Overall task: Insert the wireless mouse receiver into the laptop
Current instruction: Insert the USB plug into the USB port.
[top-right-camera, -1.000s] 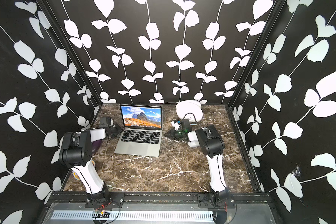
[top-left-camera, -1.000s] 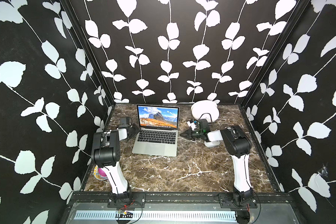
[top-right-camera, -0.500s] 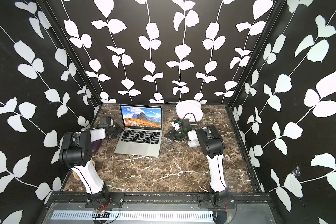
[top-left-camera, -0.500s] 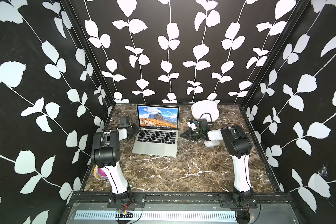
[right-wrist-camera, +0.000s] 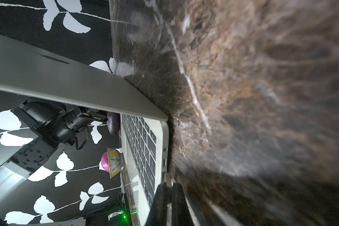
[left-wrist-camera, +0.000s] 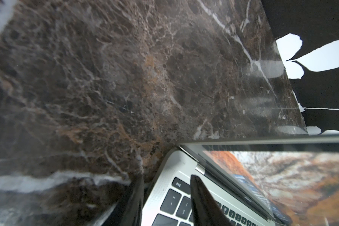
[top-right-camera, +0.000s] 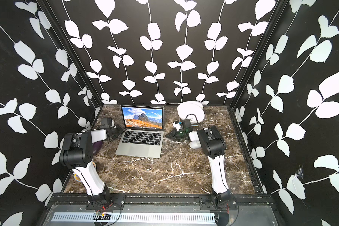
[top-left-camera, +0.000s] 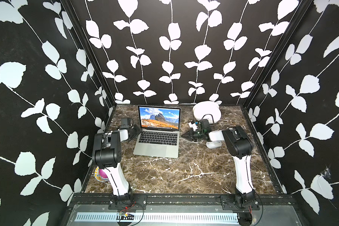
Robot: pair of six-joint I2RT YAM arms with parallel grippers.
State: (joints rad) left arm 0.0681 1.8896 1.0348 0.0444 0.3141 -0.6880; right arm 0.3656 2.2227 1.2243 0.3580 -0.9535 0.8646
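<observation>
The marble worktop [top-left-camera: 184, 172] fills the lower middle of both top views, with the open laptop [top-left-camera: 157, 140] at its centre-back. The left tool [left-wrist-camera: 166, 177] stands part-open astride the laptop's left rear corner, one finger over the keys and one outside the edge; whether it pinches I cannot tell. The right tool [right-wrist-camera: 169, 186], right of the laptop, is closed on the receiver [right-wrist-camera: 167, 179], just off the side ports. The wireless mouse [top-left-camera: 213, 145] lies right of centre, half under that arm. Insertion looks to be in hand. Next, line the plug up with a port and push straight. The port is small and blurred, so alignment is unclear.
</observation>
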